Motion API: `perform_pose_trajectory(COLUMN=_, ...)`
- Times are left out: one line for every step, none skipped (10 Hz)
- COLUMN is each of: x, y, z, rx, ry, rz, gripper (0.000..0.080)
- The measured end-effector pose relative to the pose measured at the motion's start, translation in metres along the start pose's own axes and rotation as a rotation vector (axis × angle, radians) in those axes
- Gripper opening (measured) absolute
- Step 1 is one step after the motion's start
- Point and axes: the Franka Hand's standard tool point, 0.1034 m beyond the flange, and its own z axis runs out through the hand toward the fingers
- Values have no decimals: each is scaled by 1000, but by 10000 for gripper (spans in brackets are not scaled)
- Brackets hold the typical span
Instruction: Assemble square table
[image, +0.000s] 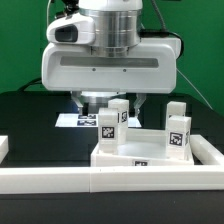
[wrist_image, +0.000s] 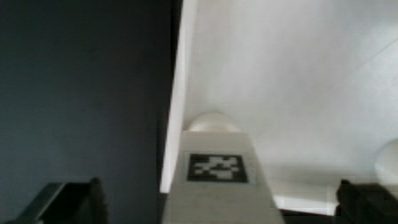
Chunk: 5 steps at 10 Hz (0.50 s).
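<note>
The square table's white slab (image: 150, 152) lies at the front with a tag on its near rim. Four white legs stand on it: two close together at the exterior view's left (image: 107, 124) and two at its right (image: 178, 130). My gripper (image: 110, 104) hangs just above the left pair. In the wrist view the slab (wrist_image: 302, 80) fills one side. A tagged leg (wrist_image: 217, 165) stands between my dark fingers (wrist_image: 71, 200), with a gap on each side. My gripper (wrist_image: 221, 200) is open and holds nothing.
The long white rail (image: 60, 180) runs along the front of the black work surface (image: 30, 115). The marker board (image: 72, 119) lies behind the slab, under the arm. A rounded white part (wrist_image: 386, 160) shows at the wrist view's edge.
</note>
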Motion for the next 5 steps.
perform_pose_trajectory(x=2, y=-1, z=0, rx=-1, ry=1, rz=11, gripper=649)
perform_pose_trajectory(x=4, y=-3, z=-1, rx=-2, ry=5, rz=11, gripper=649)
perform_pose_trajectory(x=6, y=-4, z=-2, rx=-2, ry=10, rz=14, gripper=649)
perform_pose_trajectory(x=6, y=-4, z=-2, rx=-2, ry=10, rz=17, gripper=649)
perform_pose_trajectory(x=6, y=-4, z=-2, rx=-2, ry=10, rz=18, gripper=649)
